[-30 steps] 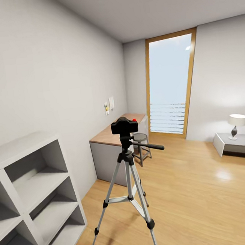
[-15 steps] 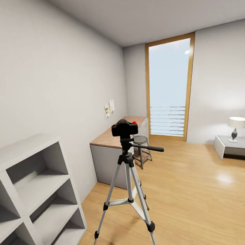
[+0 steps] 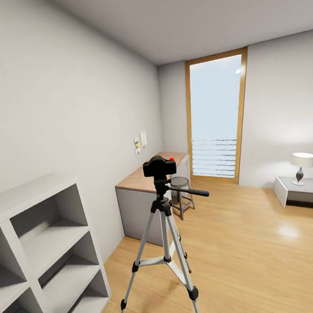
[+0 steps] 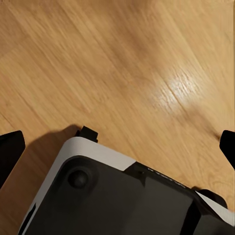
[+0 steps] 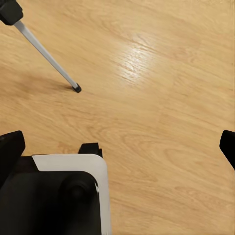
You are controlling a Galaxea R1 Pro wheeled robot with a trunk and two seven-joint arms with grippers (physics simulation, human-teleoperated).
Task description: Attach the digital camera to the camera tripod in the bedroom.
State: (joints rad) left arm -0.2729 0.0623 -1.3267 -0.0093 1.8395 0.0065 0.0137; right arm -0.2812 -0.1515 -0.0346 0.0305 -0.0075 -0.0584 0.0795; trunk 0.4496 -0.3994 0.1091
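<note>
Digital camera (image 3: 159,166) seated atop camera tripod (image 3: 164,232) head, frame centre; probably attached already. Left gripper (image 4: 117,147) and right gripper (image 5: 117,147) spread wide, empty, over floor (image 3: 264,261).

A bedroom in a home, rendered in simulation. Light grey walls (image 3: 51,114) and a warm wood-plank floor (image 3: 264,261) enclose a narrow room. A tall window (image 3: 218,121) with a wooden frame fills the far wall. A white cube shelf (image 3: 41,255) stands near on the left, and beyond it a wood-topped desk (image 3: 145,191) with a small stool (image 3: 181,195). On the far right, a table lamp (image 3: 302,166) sits on a low grey bedside table (image 3: 304,190).
</note>
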